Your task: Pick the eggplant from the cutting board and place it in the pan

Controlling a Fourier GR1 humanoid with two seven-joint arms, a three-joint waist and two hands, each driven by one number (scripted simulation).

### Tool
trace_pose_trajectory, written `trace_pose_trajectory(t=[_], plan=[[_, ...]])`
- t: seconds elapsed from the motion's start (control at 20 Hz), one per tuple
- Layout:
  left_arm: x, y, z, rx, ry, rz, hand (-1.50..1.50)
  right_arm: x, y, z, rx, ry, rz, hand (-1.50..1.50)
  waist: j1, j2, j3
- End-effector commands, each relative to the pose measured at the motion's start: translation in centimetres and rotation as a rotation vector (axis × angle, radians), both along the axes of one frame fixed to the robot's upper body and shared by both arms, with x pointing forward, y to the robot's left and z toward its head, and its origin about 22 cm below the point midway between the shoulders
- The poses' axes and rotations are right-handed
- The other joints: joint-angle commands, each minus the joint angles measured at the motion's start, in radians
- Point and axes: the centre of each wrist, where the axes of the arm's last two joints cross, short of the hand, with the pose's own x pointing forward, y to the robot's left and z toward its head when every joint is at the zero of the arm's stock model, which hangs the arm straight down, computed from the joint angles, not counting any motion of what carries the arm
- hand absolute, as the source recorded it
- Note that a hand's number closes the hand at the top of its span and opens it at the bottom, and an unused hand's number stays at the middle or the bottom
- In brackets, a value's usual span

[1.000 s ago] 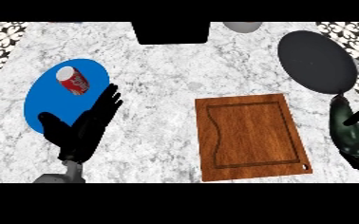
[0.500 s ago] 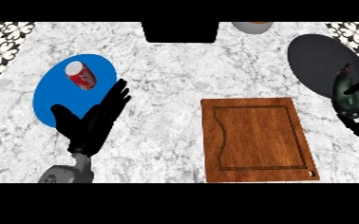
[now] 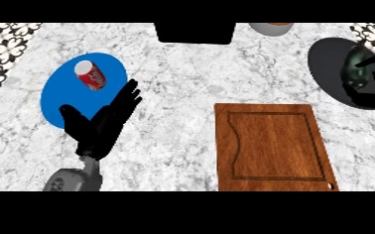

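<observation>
On my feed the left hand [image 3: 102, 124] sits low on the left, fingers straight and spread a little, thumb out to the side, holding nothing; it lies over the lower right edge of the blue plate [image 3: 62, 87], with its grey forearm coming up from the bottom edge. A red can [image 3: 91, 74] stands upright on the upper part of that plate, apart from the fingertips. The board [image 3: 271, 146] lies right of centre on the marble counter [image 3: 190, 69], long side running up and down, with nothing on its top face. At the far right I see the dark pan [image 3: 330, 67], partly cut off by the edge, and the right hand [image 3: 362, 72] is over it. That hand shows only as a dark, greenish shape at the edge; it looks curled around something dark, which I take to be the eggplant, but I cannot make out the fingers or the eggplant clearly enough to say. Whether anything touches the pan's floor, I cannot tell either. Along the top edge there is a black box [image 3: 195, 31] in the middle and a grey bowl [image 3: 272, 28] just to its right.
</observation>
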Motion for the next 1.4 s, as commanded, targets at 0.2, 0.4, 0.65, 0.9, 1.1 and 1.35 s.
trace_pose_trajectory(t=[0.2,0.4,0.65,0.9,1.1,1.35], plan=[[0.0,-0.9,-0.6,0.001,-0.022,-0.043,0.0,2.1,0.2,0.1,0.052,-0.058,-0.088,1.5,0.033,0.018,0.004],[-0.1,0.2,-0.1,0.009,-0.011,-0.041,0.0,2.3,0.5,-0.4,0.057,-0.05,-0.105,1.5,0.049,0.023,0.005],[0.1,-1.5,0.3,0.007,-0.039,-0.066,0.0,0.3,-2.3,-0.3,-0.102,0.17,-0.194,-1.5,0.074,0.033,0.004],[0.8,-1.2,0.9,0.008,-0.043,-0.082,0.0,1.5,-1.1,-0.1,-0.077,0.249,-0.171,-1.5,0.088,0.041,0.007],[0.5,-1.3,0.3,-0.012,-0.025,-0.058,0.0,1.4,0.2,-1.9,0.094,0.209,-0.04,-1.5,0.06,0.035,0.01],[0.7,-1.1,0.0,-0.005,-0.034,-0.036,0.0,2.6,-0.6,1.1,0.385,0.102,0.019,-1.5,0.046,0.033,0.01]])
